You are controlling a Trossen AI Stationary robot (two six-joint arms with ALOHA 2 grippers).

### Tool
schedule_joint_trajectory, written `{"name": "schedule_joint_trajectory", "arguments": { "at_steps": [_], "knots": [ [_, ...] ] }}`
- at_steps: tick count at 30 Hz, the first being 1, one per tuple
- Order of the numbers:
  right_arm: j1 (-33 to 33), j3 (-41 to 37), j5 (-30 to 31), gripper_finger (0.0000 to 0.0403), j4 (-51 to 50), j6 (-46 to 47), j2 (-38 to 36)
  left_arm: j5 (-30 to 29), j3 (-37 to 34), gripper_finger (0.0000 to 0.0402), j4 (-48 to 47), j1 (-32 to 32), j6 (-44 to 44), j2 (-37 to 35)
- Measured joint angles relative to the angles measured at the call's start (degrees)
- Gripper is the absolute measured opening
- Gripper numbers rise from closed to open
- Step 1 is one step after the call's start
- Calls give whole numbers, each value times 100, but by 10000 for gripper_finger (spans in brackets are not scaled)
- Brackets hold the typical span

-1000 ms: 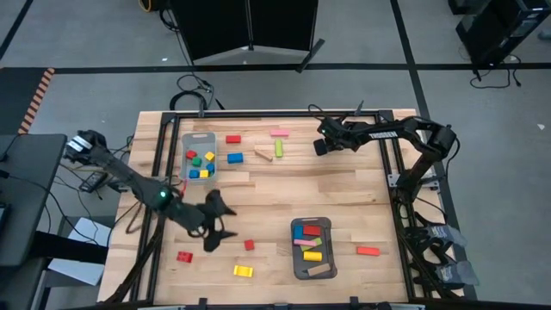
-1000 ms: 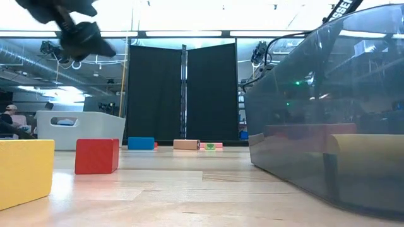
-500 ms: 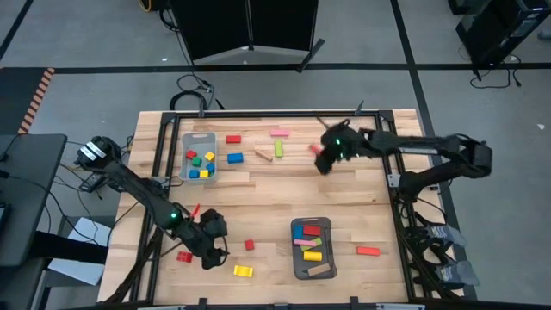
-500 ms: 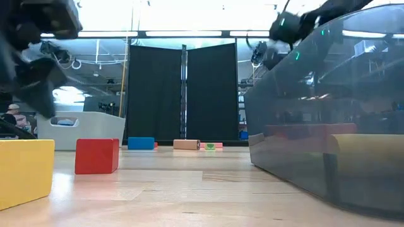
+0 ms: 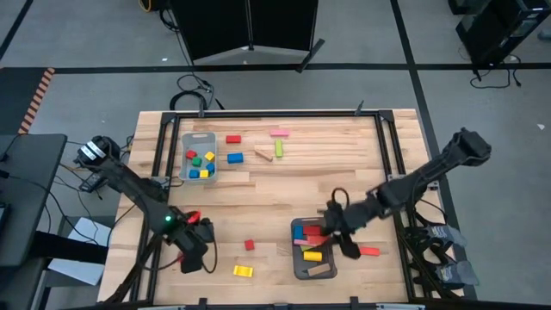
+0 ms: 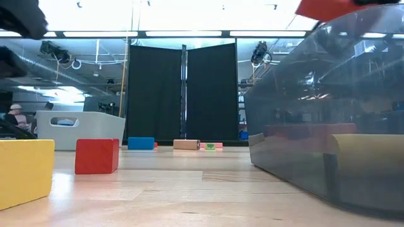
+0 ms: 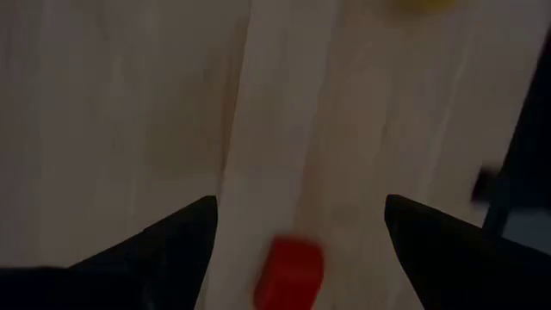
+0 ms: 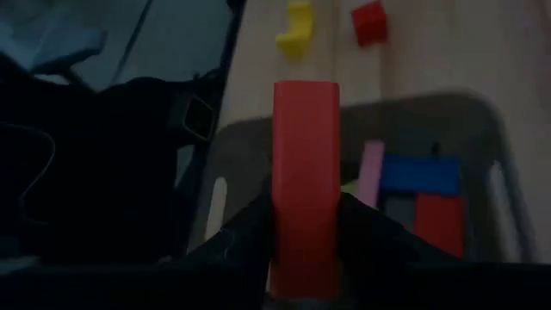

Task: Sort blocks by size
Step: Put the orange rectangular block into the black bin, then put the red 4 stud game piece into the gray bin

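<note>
My right gripper (image 5: 332, 226) hangs over the grey near tray (image 5: 297, 258) and is shut on a red bar (image 8: 306, 155), which also shows at the top of the low view (image 6: 325, 7). The tray holds several bars, among them blue (image 8: 422, 172) and pink (image 8: 370, 168). My left gripper (image 7: 299, 207) is open and points down at the table's near left (image 5: 194, 251). A red cube (image 7: 288, 274) lies on the wood below, between its fingers and untouched. The far tray (image 5: 200, 138) holds several small cubes. My right gripper pinches the red bar near its rear end (image 8: 306, 250) between the two fingers. The bar runs along the fingers and sticks out past their tips. The fingers slant down from the table's right side. The bar is lifted clear, above the near tray.
Loose blocks lie on the table: a red cube (image 5: 249, 245), a yellow block (image 5: 243, 270), a red bar (image 5: 368, 251) right of the near tray, and red (image 5: 233, 139), pink (image 5: 280, 133), blue (image 5: 235, 158) and wood (image 5: 263, 154) pieces at the far side.
My right gripper has swung with the red bar from the table's far side toward the near edge, and now stands over the near tray. My left gripper has moved toward the near left corner and tipped downward over the red cube.
</note>
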Motion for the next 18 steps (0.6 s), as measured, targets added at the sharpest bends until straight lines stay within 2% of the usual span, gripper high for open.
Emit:
{"name": "schedule_joint_trajectory", "arguments": {
  "at_steps": [5, 13, 18],
  "knots": [
    [331, -2, 630, 169, -110, 715, 509, 215, 68, 341, -504, -376, -307, 1],
    [130, 1, 627, 276, 259, 496, 756, 220, 72, 342, -541, -983, -748, 104],
    [-27, 2, 620, 316, 500, 202, 651, 225, 71, 342, -446, -1212, -752, 496]
  ]
}}
